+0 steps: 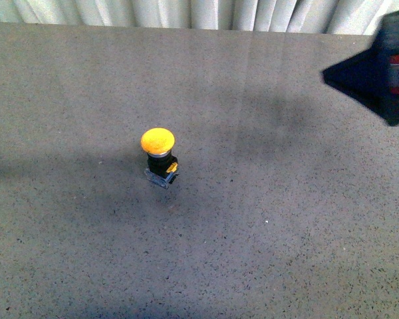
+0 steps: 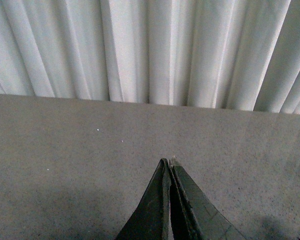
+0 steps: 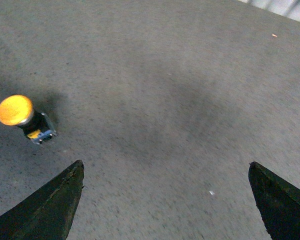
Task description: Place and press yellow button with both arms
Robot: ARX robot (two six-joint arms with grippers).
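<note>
The yellow button (image 1: 158, 157) stands upright on the grey table (image 1: 286, 232).
My right gripper (image 3: 165, 164) is spread wide; my left gripper (image 2: 170, 164) is pressed together.

A grey speckled surface (image 1: 286, 232) carries only the yellow button (image 1: 159, 157), standing upright left of frame centre.

The desk (image 1: 286, 232) was matt grey, finely speckled and grainy like stone. The yellow button (image 1: 158, 149) had a smooth plastic cap with a soft sheen, a bright metal-looking ring beneath it, a dull black body and a clear glossy base. The curtain (image 2: 150, 50) was white pleated cloth. The left hand (image 2: 170, 167) and right hand (image 3: 165, 164) looked matt black.
</note>
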